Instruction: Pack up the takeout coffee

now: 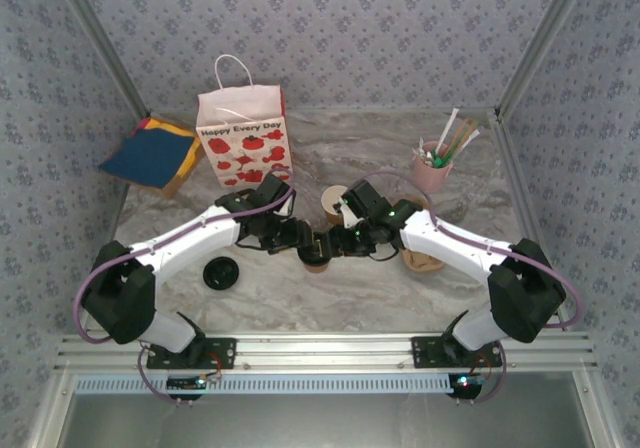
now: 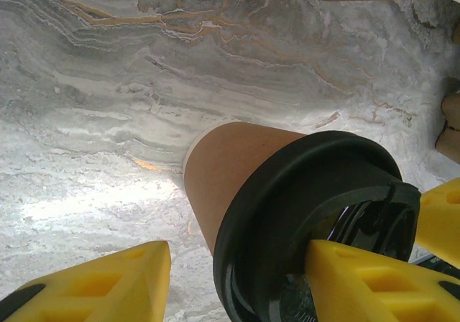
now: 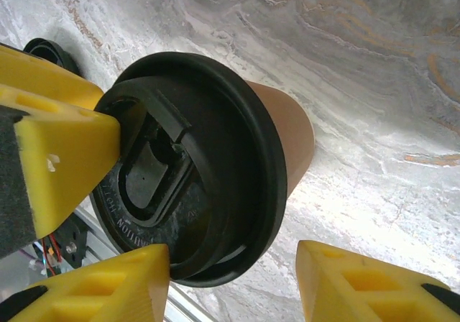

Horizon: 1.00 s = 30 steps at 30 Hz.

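The takeout coffee [image 2: 237, 171] stands just below the middle of the top view, on the marbled desk [image 2: 108, 121], right where my two arms meet. Its black lid [image 3: 215, 121] is on and faces up at both wrist cameras, so I judge the long axis vertical, base down on the desk.

The left end effector [image 2: 237, 250] straddles it about half open. One finger overlaps the lid rim at lower right of the left wrist view, and the other stands clear of the cup at lower left, with bare desk between. The right end effector [image 3: 233, 254] also straddles it, parted. Its lower-left finger is at the lid's edge, and its lower-right finger is apart from the cup wall. Neither clamps the cup as far as I can see.

Both arms are equally near. The cup sits only partly between each pair of fingers, so I judge a grip needs them re-centred and lowered before closing on the brown wall below the lid.

In the top view, a second, open cup [image 1: 334, 203] is just above it, the pulp carrier [image 1: 425, 261] is to its right, and a spare lid [image 1: 220, 273] is to its left.
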Each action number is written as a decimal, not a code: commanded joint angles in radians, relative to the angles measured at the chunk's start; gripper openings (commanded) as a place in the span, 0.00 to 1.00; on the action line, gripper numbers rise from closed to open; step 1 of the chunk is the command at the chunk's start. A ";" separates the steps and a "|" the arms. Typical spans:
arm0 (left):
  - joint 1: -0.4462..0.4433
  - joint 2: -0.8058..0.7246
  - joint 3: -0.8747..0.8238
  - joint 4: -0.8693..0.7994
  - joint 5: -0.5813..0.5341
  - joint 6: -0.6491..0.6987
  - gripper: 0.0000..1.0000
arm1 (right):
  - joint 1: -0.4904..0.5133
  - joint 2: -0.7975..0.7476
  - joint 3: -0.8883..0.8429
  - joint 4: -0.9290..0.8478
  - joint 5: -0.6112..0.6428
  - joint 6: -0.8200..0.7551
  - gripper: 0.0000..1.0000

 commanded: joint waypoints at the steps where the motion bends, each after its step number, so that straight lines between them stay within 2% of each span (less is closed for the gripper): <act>1: -0.011 0.058 -0.027 -0.118 -0.057 0.013 0.53 | -0.016 0.014 -0.041 -0.025 -0.001 -0.017 0.49; 19: -0.016 0.067 -0.050 -0.106 -0.054 0.008 0.53 | -0.020 0.065 -0.188 -0.018 0.038 -0.069 0.43; 30: -0.017 0.072 -0.059 -0.101 -0.054 0.008 0.53 | -0.031 0.095 -0.203 -0.019 0.060 -0.077 0.42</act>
